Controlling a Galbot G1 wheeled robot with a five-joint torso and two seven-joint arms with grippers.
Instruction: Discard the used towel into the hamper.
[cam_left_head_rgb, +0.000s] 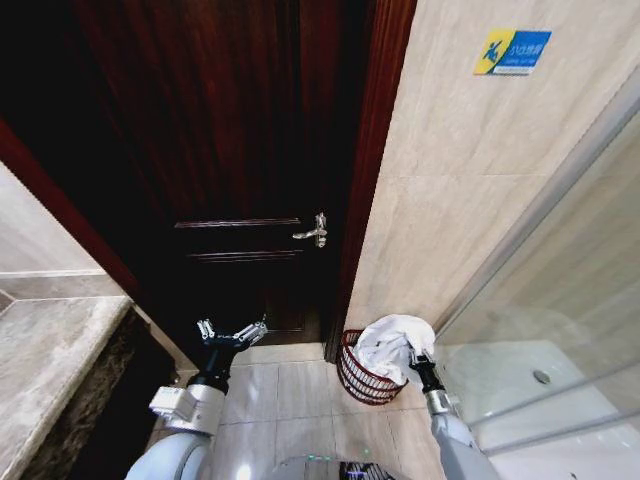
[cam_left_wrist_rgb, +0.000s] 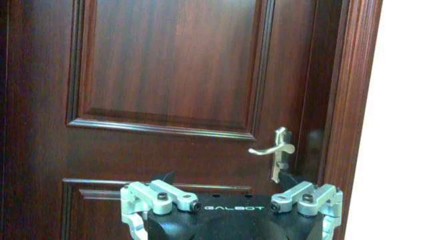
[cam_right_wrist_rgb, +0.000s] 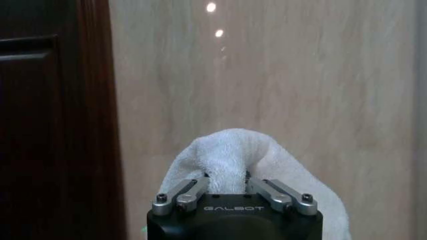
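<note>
- The right gripper (cam_left_head_rgb: 416, 358) grasps a white towel (cam_left_head_rgb: 393, 345) directly over the dark-red wire hamper (cam_left_head_rgb: 362, 378), which stands on the tiled floor in the corner between the wooden door (cam_left_head_rgb: 240, 180) and the tiled wall (cam_left_head_rgb: 470, 190).
- Seen from the right wrist, the fingers (cam_right_wrist_rgb: 190, 192) pinch a fold of the cloth, with the rest bunched ahead of them.
- The towel drapes across the hamper's rim; part seems to sit inside the basket already, while a bulge rises above it on the side near the glass shower screen (cam_left_head_rgb: 560, 330).
- The left gripper (cam_left_head_rgb: 232, 333) is spread open and holds nothing, raised before the door below its silver handle (cam_left_head_rgb: 314, 231), well apart from the hamper.
- Judged from this, the drop is near its end: the release should come only once the bulk of the cloth hangs inside the rim.
- A release too close to the edge risks the towel sliding out over the bars onto the floor; lowering the pinch toward the basket's centre looks the safer course.
- The light wire basket may tip if nudged.
</note>
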